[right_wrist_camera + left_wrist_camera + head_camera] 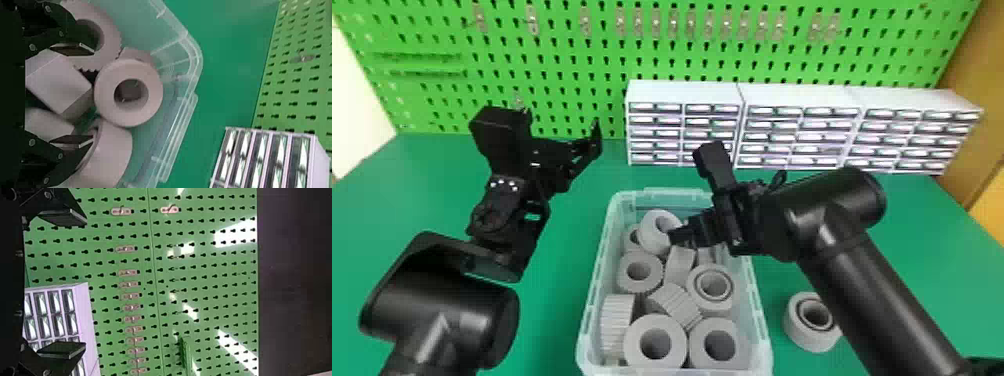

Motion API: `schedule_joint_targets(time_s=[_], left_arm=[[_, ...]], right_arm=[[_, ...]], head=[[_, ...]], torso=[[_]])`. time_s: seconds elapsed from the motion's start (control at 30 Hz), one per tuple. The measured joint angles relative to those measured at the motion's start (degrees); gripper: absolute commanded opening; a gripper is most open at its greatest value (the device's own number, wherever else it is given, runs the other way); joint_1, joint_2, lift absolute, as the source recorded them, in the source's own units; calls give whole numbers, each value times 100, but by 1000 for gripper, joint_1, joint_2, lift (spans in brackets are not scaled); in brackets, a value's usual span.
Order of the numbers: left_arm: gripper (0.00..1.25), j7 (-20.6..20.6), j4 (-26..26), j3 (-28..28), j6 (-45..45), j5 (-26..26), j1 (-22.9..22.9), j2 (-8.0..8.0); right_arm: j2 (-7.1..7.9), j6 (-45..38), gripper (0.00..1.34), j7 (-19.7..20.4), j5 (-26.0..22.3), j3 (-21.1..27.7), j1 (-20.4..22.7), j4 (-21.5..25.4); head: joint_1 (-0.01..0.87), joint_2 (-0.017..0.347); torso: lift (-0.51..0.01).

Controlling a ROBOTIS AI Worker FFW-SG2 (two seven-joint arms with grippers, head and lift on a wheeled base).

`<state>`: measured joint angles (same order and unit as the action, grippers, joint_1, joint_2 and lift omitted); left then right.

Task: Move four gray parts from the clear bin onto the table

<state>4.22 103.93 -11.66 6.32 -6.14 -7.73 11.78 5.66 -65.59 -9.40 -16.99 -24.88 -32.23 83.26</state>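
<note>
"So, what job is going on at the big green table (552,330)?"

"I think it's time to grab a gray part from the clear bin (594,287), low in the middle of the head view. The right arm (877,290) leans in from the lower right. The right gripper (80,94) has its fingers apart, at the left of its wrist view. A blocky gray part (58,84) sits between them, not pinched. The left gripper (78,282) is spread wide too, with nothing in it."

"What comes next?"

"Squeeze one part, lift it over the bin's wall and put it on the table. One gray ring (799,332) is out, at the lower right, so maybe three more must go."

"What's hard to see?"

"The bin's near end is cut off at the bottom. The arm hides some of the gray ring. I can't tell if a finger touches the blocky part."
</note>
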Motion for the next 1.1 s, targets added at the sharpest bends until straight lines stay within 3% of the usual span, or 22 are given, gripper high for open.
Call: schedule_joint_targets(time_s=[0.33,0.7,1.1], left_arm=[[1083,0,-12,-12,-3,0,-8,0],[1083,-1,-19,-26,-1,-1,-5,1],[1083,-9,-31,-47,-2,-1,-23,0]], right_arm=[[-55,734,868,-345,150,-351,-288,-739],[-96,1782,865,-1231,320,-492,-582,-1759],[-122,2336,841,-1539,177,-717,-752,-2333]], head=[[678,34],[678,34],[678,34]], torso=[[-50],[-50],[-50]])
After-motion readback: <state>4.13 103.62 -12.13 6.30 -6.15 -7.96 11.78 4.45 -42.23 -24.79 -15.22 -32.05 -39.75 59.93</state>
